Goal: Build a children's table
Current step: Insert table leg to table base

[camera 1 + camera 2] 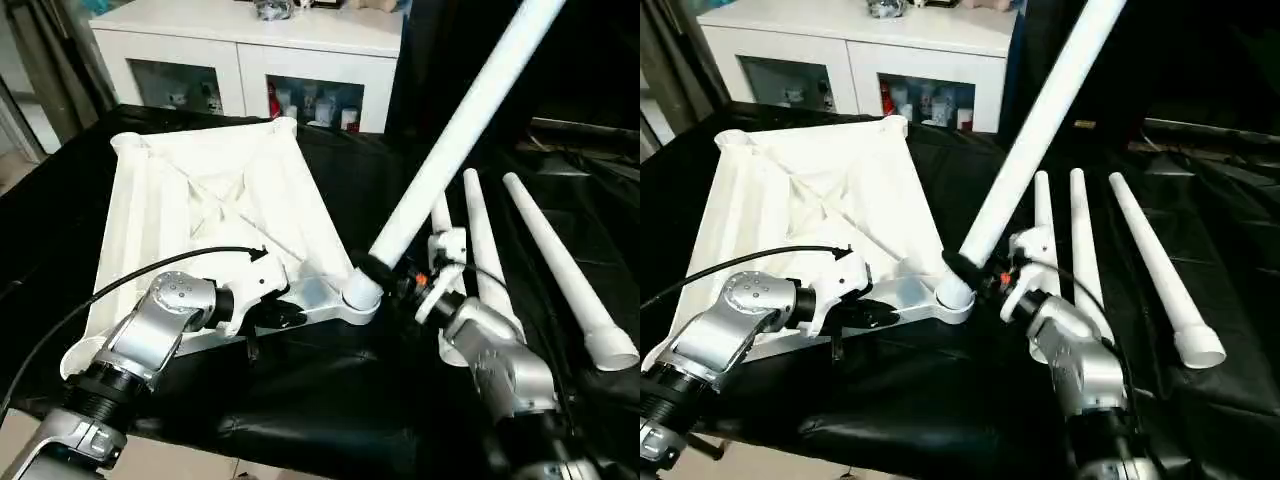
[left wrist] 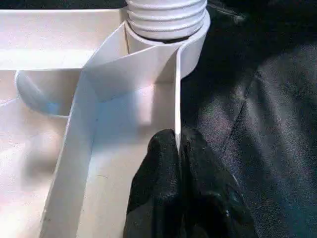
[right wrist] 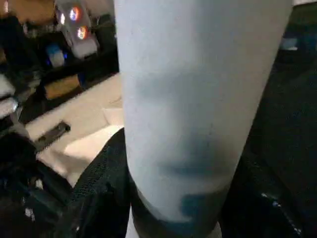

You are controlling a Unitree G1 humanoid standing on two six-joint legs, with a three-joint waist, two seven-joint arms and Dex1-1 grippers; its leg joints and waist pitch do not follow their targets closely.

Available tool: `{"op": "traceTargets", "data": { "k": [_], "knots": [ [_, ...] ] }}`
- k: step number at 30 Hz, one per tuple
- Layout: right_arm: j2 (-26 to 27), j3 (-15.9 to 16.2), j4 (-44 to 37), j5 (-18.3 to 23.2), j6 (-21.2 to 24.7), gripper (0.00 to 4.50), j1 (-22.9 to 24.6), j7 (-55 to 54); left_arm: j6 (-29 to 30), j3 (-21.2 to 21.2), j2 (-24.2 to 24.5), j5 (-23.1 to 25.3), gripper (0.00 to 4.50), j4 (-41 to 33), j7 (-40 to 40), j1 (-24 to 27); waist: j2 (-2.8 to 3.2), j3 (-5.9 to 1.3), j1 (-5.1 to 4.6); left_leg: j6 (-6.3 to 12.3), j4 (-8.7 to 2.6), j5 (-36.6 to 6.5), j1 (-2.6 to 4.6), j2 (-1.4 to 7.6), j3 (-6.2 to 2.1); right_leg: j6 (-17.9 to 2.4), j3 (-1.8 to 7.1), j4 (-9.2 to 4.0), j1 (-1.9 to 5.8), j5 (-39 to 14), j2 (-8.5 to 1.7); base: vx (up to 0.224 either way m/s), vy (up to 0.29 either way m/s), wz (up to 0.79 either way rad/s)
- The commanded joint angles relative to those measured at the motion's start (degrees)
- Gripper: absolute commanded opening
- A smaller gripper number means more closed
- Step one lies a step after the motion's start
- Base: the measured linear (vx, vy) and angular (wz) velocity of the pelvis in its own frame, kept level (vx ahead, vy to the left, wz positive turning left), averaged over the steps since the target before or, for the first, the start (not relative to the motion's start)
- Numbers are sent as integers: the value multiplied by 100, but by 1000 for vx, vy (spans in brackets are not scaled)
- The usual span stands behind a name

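3 spare legs beside right gripper; cabinet behind tabletop

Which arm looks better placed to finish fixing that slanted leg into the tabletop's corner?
The right gripper: it already clasps the leg near the corner socket. The left gripper pinches the tabletop's rim, steadying it.

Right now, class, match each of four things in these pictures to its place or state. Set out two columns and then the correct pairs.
Things
1. left gripper
2. right gripper
3. three loose legs
4. white cabinet

Places or states
A. lying side by side on the black cloth
B. shut on the thin rim of the upside-down table top
C. standing behind the work surface, with glass fronts
D. holding the slanted leg near its lower end, at the corner socket

Pairs: 1-B, 2-D, 3-A, 4-C
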Motion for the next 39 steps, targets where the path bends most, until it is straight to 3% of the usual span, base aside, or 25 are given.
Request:
{"op": "traceTargets", "data": {
  "k": [1,2,4,5,8,9,11,12,14,15,16,21,24,32,39],
  "knots": [
    [-181,246,128,-336,292,188,106,125,-20,59,95,138,0,47,106,-136,80,-326,10,-23,-468,-1139,12,315,-135,-1273,307,-483,251,-616,-507,0,0,0],
    [-205,276,123,-348,306,188,92,143,-18,52,92,139,0,46,109,-138,86,-325,10,-17,-470,-1152,16,318,-134,-1266,308,-490,246,-659,-510,0,0,0],
    [-324,393,115,-375,398,188,-7,323,-19,33,71,144,0,40,125,-130,12,-329,4,6,-471,-1118,13,326,-129,-1247,313,-492,251,-708,-515,0,0,0],
    [-402,465,99,-382,476,188,-70,450,-21,25,56,146,0,39,136,-123,34,-330,7,27,-467,-1053,13,327,-130,-1250,310,-487,246,-677,-512,0,0,0],
    [-521,575,135,-405,607,188,-211,674,-21,14,41,143,0,18,149,-99,14,-326,9,95,-451,-961,2,322,-119,-1241,313,-485,245,-660,-514,0,0,0],
    [-560,622,182,-414,632,188,-269,755,-28,12,37,138,0,13,152,-91,-39,-327,3,122,-449,-924,3,323,-109,-1237,316,-492,244,-643,-510,0,0,0],
    [-614,699,258,-431,673,188,-347,876,-41,9,38,133,0,2,148,-77,-11,-324,7,131,-446,-903,-3,321,-113,-1236,310,-488,239,-702,-520,0,0,0],
    [-651,760,310,-458,683,188,-391,969,-52,4,42,131,0,-9,141,-59,-77,-327,-3,148,-443,-900,-2,321,-104,-1226,310,-499,246,-746,-517,0,0,0],
    [-712,870,423,-485,689,188,-480,1164,-88,-7,46,129,0,-24,127,-32,-35,-327,12,158,-443,-859,-2,326,-111,-1215,310,-489,234,-770,-527,0,0,0],
    [-738,915,482,-480,715,188,-526,1270,-103,-9,47,118,0,-40,107,-19,-43,-332,7,161,-444,-863,6,328,-111,-1218,303,-489,237,-757,-514,0,0,0],
    [-775,975,580,-514,697,188,-574,1389,-109,-14,50,113,0,-63,95,-1,-89,-332,-1,180,-441,-836,-3,327,-104,-1224,306,-487,241,-705,-513,0,0,0],
    [-860,1144,1032,-677,577,188,-721,1798,-148,-41,99,64,0,-195,-39,82,-91,-355,8,252,-428,-677,-1,339,-103,-1307,291,-452,239,-416,-521,0,0,0],
    [-864,1202,1252,-720,486,188,-803,1965,-178,-56,135,40,0,-237,-114,117,-129,-364,-4,284,-429,-635,3,336,-100,-1356,283,-440,249,-223,-515,0,0,0],
    [-1013,1387,1287,-608,366,188,-747,2888,-505,-222,448,-122,0,-482,-868,205,-132,-357,7,220,-462,-976,32,358,-104,-1344,288,-471,237,-513,-523,0,0,0],
    [-977,1260,1460,-609,223,188,-722,2883,-433,-77,389,-106,0,-274,-705,25,-113,-357,41,96,-479,-1126,60,364,-105,-1361,295,-483,221,-602,-526,0,0,0]
  ]
}}
